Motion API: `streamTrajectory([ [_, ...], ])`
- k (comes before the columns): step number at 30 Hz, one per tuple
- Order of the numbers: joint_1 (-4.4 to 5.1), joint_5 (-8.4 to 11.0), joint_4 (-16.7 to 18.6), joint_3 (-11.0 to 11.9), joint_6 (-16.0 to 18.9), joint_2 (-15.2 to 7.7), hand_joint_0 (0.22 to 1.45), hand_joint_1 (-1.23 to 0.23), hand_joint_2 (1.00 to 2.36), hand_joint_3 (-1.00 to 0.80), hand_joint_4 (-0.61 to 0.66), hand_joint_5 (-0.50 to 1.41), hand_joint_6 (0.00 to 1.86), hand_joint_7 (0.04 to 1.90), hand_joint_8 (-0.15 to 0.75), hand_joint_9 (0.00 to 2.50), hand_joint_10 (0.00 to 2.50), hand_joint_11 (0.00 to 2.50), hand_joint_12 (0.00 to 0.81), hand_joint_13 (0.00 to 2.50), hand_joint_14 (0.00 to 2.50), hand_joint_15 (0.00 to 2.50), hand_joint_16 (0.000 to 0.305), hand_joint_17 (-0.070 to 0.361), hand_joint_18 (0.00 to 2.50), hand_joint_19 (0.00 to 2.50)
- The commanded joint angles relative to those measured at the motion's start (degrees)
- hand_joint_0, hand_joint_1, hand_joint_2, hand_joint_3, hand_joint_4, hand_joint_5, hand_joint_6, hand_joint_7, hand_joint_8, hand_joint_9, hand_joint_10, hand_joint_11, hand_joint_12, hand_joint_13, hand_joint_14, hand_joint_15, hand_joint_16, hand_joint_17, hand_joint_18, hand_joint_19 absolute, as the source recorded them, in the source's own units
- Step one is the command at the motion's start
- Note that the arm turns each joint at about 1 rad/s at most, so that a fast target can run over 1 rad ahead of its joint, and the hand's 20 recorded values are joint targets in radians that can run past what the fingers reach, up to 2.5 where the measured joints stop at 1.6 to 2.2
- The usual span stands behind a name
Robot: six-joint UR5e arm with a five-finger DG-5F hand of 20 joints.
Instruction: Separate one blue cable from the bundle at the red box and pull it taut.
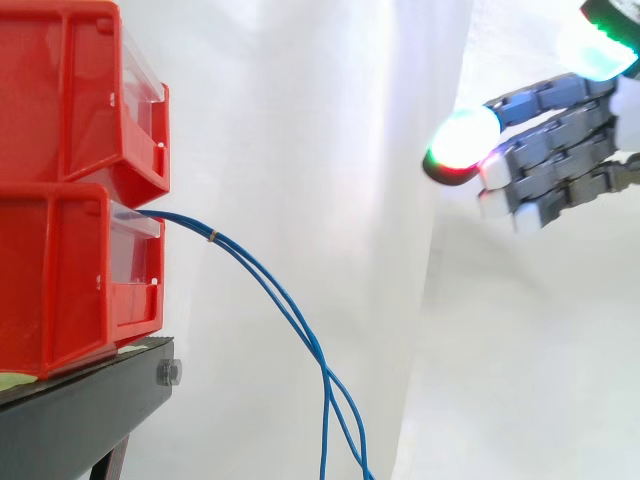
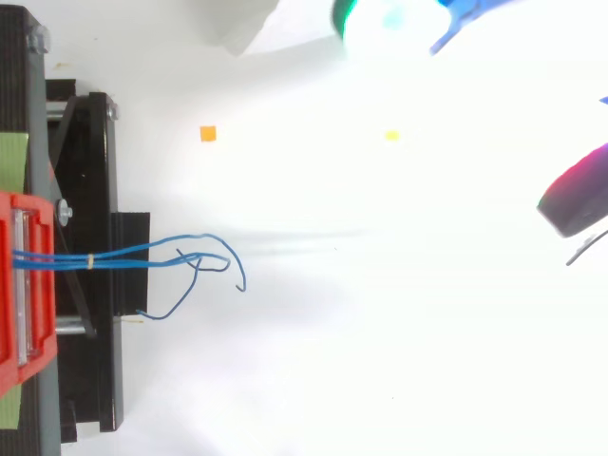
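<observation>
Well right of blue cables (image 1: 325, 371) — hand (image 1: 572, 158) hovers, fingers (image 1: 548, 98) straight.

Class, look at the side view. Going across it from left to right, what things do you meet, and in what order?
red bins, stacked → blue cables drooping out of them → the hand, fingers straight, well apart from the cables

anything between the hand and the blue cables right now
Nothing visible. The open hand sits upper right in the side view, well apart from the blue cables hanging from the lower red bin; the gap between holds nothing.
</observation>
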Motion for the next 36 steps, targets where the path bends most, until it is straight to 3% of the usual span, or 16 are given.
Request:
streamTrajectory([
  [1,0.18,-0.08,-0.1,3.2,-0.3,-3.5,0.48,-0.70,1.00,-0.50,0.23,-0.23,0.50,0.76,0.331,0.59,0.01,0.48,0.425,0.57,0.01,0.34,0.058,0.131,0.57,0.51],
  [6,0.10,-1.49,0.1,7.0,-0.6,-7.4,0.48,-0.69,1.00,-0.50,0.24,-0.23,0.50,0.76,0.335,0.60,0.01,0.48,0.427,0.58,0.01,0.34,0.058,0.131,0.59,0.51],
  [10,0.27,-1.31,0.7,7.1,-1.1,-7.4,0.49,-0.68,1.00,-0.50,0.24,-0.23,0.50,0.77,0.336,0.61,0.01,0.48,0.425,0.59,0.01,0.34,0.058,0.131,0.60,0.52],
  [13,0.80,0.80,0.8,7.1,-3.3,-7.4,0.49,-0.68,1.00,-0.50,0.24,-0.23,0.50,0.76,0.337,0.61,0.01,0.48,0.428,0.60,0.01,0.35,0.059,0.132,0.60,0.52],
  [16,1.15,1.41,1.0,7.1,-4.9,-7.9,0.49,-0.67,1.00,-0.50,0.25,-0.23,0.50,0.76,0.336,0.61,0.01,0.48,0.428,0.60,0.01,0.35,0.058,0.131,0.60,0.53],
  [21,1.24,1.24,2.0,7.6,-4.9,-10.1,0.49,-0.67,1.00,-0.50,0.25,-0.22,0.50,0.77,0.340,0.62,0.01,0.49,0.428,0.60,0.01,0.35,0.059,0.132,0.61,0.53],
  [26,1.77,1.41,2.9,8.0,-5.6,-10.6,0.49,-0.66,1.00,-0.50,0.25,-0.22,0.50,0.77,0.340,0.62,0.01,0.49,0.428,0.61,0.01,0.36,0.059,0.132,0.62,0.53],
  [28,2.12,2.64,4.2,8.0,-6.2,-11.5,0.49,-0.66,1.00,-0.50,0.25,-0.22,0.50,0.77,0.341,0.63,0.01,0.50,0.428,0.61,0.01,0.36,0.058,0.132,0.62,0.53],
  [36,2.38,3.26,6.6,8.1,-6.4,-12.3,0.50,-0.66,1.00,-0.50,0.26,-0.22,0.50,0.77,0.343,0.64,0.01,0.50,0.429,0.62,0.01,0.36,0.058,0.131,0.63,0.54],
])
